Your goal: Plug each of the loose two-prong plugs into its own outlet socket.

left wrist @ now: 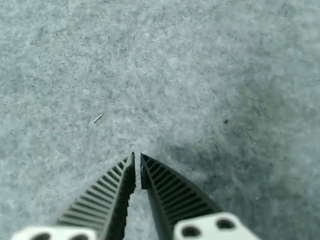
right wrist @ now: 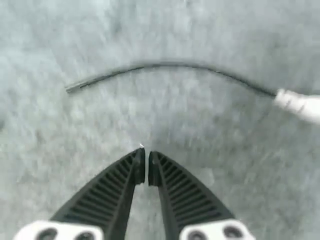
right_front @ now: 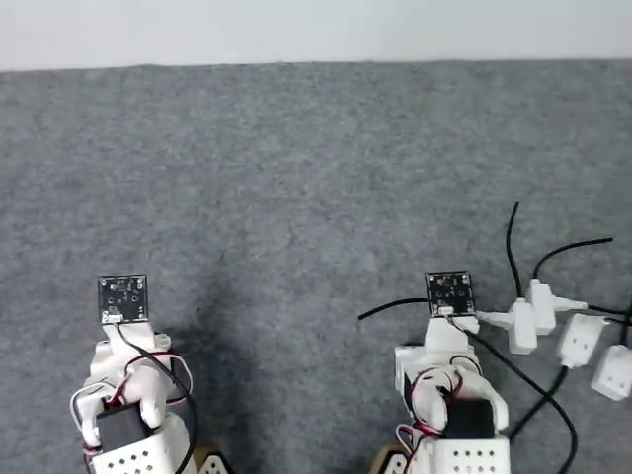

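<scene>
Several white plug and socket pieces lie in a cluster on the grey carpet at the right: one white piece [right_front: 521, 326], a second [right_front: 542, 294] just behind it, and two blocks [right_front: 579, 338] [right_front: 614, 371] nearer the edge, each with a black cord. A thin black cord [right wrist: 165, 66] curves across the carpet and ends in a white plug body [right wrist: 300, 105]. My right gripper [right wrist: 146, 155] is shut and holds nothing, a short way from that cord. My left gripper [left wrist: 137, 159] is also shut, over bare carpet far from the plugs.
Grey carpet [right_front: 296, 178] covers the table up to a pale wall at the back. A black cable [right_front: 538, 390] loops beside the right arm's base [right_front: 449, 415]. A tiny light sliver [left wrist: 97, 118] lies ahead of the left gripper.
</scene>
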Tool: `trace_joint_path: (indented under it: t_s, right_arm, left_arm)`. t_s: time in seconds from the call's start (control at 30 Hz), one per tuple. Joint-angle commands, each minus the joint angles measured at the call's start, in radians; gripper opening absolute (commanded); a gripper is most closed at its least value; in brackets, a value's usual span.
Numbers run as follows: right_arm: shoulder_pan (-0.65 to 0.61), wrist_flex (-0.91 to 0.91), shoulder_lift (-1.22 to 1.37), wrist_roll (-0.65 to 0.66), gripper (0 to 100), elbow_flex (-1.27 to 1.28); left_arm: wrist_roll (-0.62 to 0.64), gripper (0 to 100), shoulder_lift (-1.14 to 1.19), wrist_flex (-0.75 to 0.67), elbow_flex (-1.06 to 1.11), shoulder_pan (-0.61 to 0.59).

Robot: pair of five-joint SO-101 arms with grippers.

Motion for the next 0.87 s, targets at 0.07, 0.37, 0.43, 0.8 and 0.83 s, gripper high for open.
trace_joint_path:
  t_s: [0.07, 0.37, 0.43, 0.8, 0.83]
  right_arm:
    - [-0.012, -0.008, -0.015, -0.009, 0.9, 0.017]
    - [-0.01, -0.008, -0.018, -0.009, 0.9, 0.017]
    - [-0.01, -0.008, -0.018, -0.009, 0.9, 0.017]
    - [-0.01, -0.008, -0.018, -0.009, 0.9, 0.017]
    - [-0.01, -0.008, -0.018, -0.009, 0.9, 0.017]
  left_arm:
    - [-0.008, 1, -0.02, 0.003, -0.012, -0.006]
    - [-0.008, 1, -0.02, 0.003, -0.012, -0.006]
    - [-0.008, 1, -0.02, 0.003, -0.012, -0.006]
    - [-0.008, 1, -0.02, 0.003, -0.012, -0.006]
    - [-0.008, 1, -0.02, 0.003, -0.012, -0.006]
